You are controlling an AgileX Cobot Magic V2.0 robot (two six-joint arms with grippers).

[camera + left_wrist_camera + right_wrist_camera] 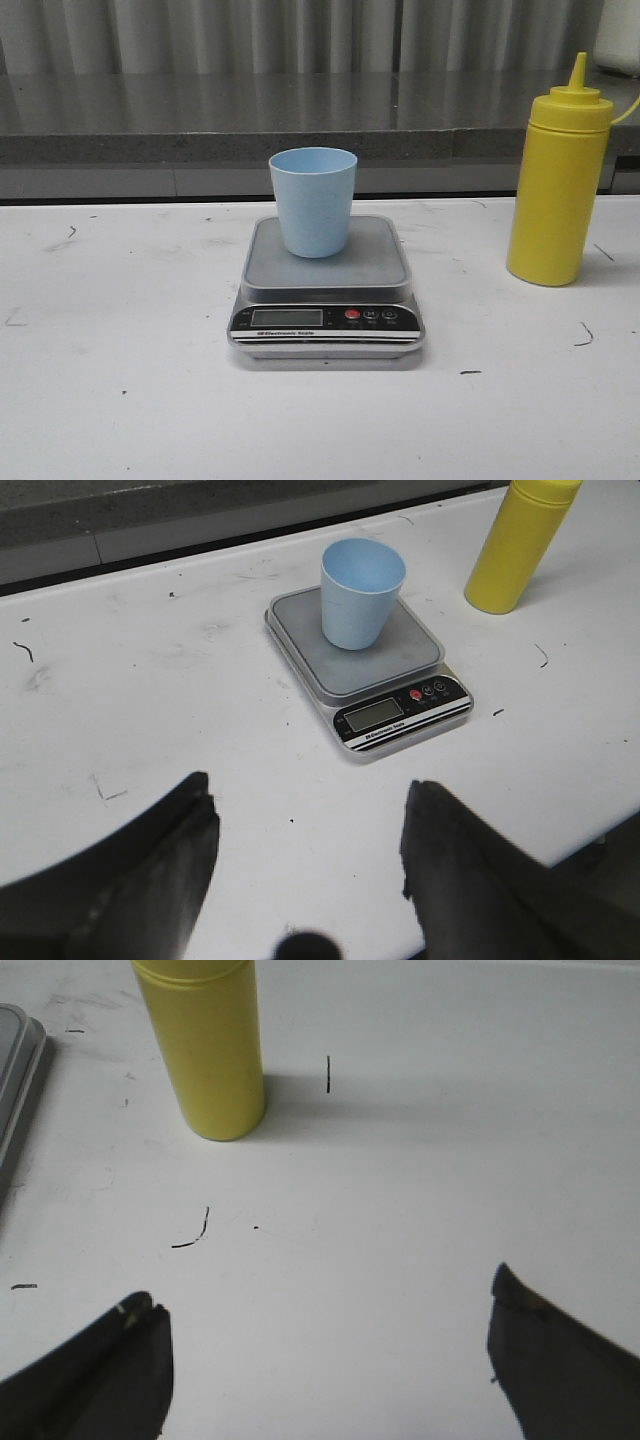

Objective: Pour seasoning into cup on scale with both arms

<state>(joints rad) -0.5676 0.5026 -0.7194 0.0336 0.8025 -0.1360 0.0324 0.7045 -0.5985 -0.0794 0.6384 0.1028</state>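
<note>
The pale blue cup (313, 200) stands upright on the grey platform of the scale (390, 262) at the table's middle. The yellow seasoning bottle (558, 185) stands upright to the right of the scale, nozzle up. No arm shows in the front view. In the left wrist view my left gripper (305, 785) is open and empty over bare table, short of the scale (400, 712), the cup (360, 592) and the bottle (520, 545). In the right wrist view my right gripper (325, 1295) is open and empty, short of the bottle (205, 1045); the scale's edge (18, 1080) shows beside it.
A white table (120, 330) with small dark marks carries everything. A grey ledge (200, 130) and a corrugated wall run along the back.
</note>
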